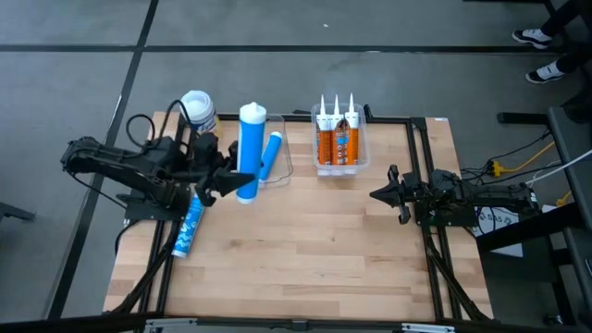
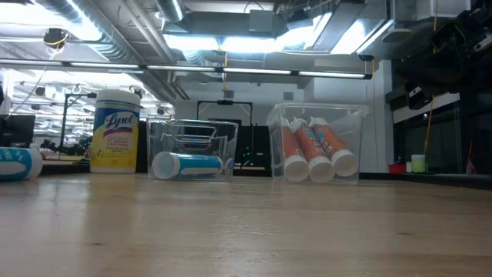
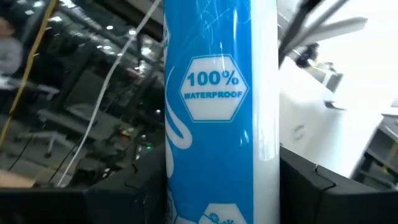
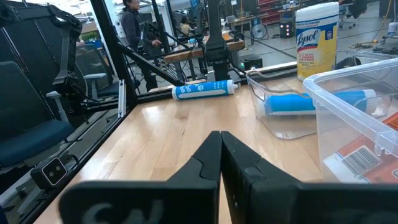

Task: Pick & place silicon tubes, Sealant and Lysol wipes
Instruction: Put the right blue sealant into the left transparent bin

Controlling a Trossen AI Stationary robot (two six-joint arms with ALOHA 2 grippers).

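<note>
Tubes first: your left gripper (image 1: 231,178) has its jaws clamped on a big blue tube (image 1: 250,148), lifted off the worktop (image 1: 305,250). From above, its long axis runs roughly front to back, and its far end hangs over the clear bin (image 1: 280,162) that already has one blue tube (image 1: 271,155) lying in it. So the bin sits just past the jaws, and the left arm is obviously the nearer one. Another blue tube (image 1: 189,229) lies on the worktop by the left arm, and the Lysol wipes (image 1: 197,109) stand at the back left corner.

Your right gripper (image 1: 387,194) waits over at the right with jaws pinched together, empty.

The left wrist view only shows the "100% waterproof" label up close; the low view doesn't catch the lifted tube at all.
</note>
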